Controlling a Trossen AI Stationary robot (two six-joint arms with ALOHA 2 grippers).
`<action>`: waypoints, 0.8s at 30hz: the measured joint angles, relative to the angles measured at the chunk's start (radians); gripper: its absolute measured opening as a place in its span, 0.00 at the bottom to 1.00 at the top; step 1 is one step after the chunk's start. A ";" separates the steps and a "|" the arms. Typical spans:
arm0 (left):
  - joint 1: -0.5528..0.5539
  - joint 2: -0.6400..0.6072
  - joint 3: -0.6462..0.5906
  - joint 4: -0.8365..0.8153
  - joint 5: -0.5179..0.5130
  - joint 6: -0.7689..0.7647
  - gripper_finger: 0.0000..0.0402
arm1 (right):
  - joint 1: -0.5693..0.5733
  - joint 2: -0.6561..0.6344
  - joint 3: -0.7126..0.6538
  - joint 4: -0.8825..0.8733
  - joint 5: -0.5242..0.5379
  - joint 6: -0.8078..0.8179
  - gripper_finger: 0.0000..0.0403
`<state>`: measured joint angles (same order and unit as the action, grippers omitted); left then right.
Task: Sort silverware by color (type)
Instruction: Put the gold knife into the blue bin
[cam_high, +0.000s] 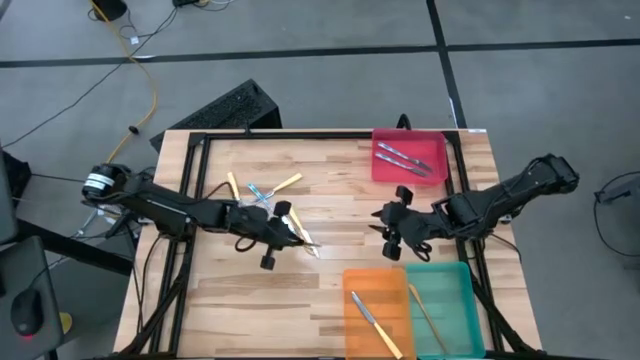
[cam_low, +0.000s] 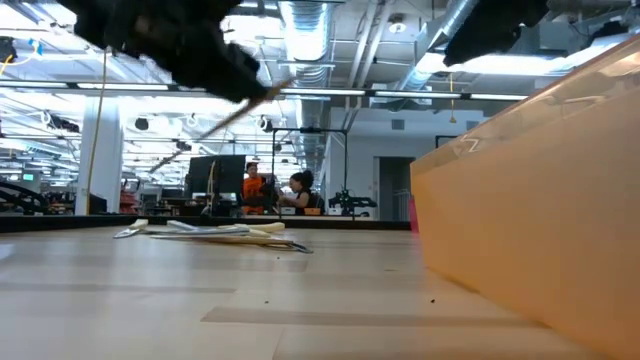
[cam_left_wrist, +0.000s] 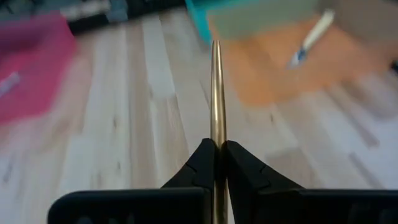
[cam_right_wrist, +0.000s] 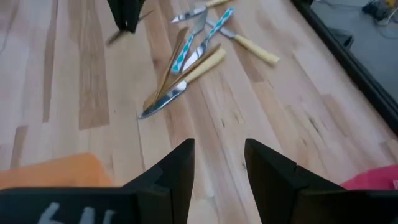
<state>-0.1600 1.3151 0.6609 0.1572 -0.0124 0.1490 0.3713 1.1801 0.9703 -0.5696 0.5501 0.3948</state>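
A loose pile of silverware (cam_high: 262, 192) with blue, yellow and tan handles lies on the wooden table's far left part; the low view shows this pile (cam_low: 215, 230) lying flat. My left gripper (cam_high: 292, 235) hangs over the pile's near right part, shut on one thin tan utensil (cam_left_wrist: 217, 87). My right gripper (cam_high: 392, 225) stands open in the air at the table's middle right, nothing between its fingers (cam_right_wrist: 180, 168). From there the pile (cam_right_wrist: 193, 56) lies ahead of it. My left gripper pinches the tan utensil between its two fingertips, at a stretch of its shaft (cam_left_wrist: 217, 134). The utensil runs along the fingers, its free end (cam_left_wrist: 216, 46) sticking out well ahead of them. It slants (cam_low: 245, 105) in the air, clear of the table.
A red tray (cam_high: 383, 172) at the far right holds two silver utensils. At the near edge an orange tray (cam_high: 392, 285) holds a yellow-handled one and a teal tray (cam_high: 455, 300) a tan one. Bare wood lies between the pile and the trays.
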 joint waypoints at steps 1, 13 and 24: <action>0.000 -0.014 0.000 0.017 0.000 0.000 0.01 | 0.009 0.000 0.000 0.009 0.014 0.000 0.41; 0.000 -0.137 0.003 0.228 -0.007 0.019 0.01 | 0.119 0.005 -0.009 0.101 0.220 0.026 0.41; 0.000 -0.157 0.003 0.463 0.062 0.025 0.01 | 0.126 0.022 -0.226 0.535 0.262 -0.007 0.41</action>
<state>-0.1600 1.1580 0.6640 0.6202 0.0495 0.1738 0.4973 1.2018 0.7439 -0.0344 0.8124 0.3877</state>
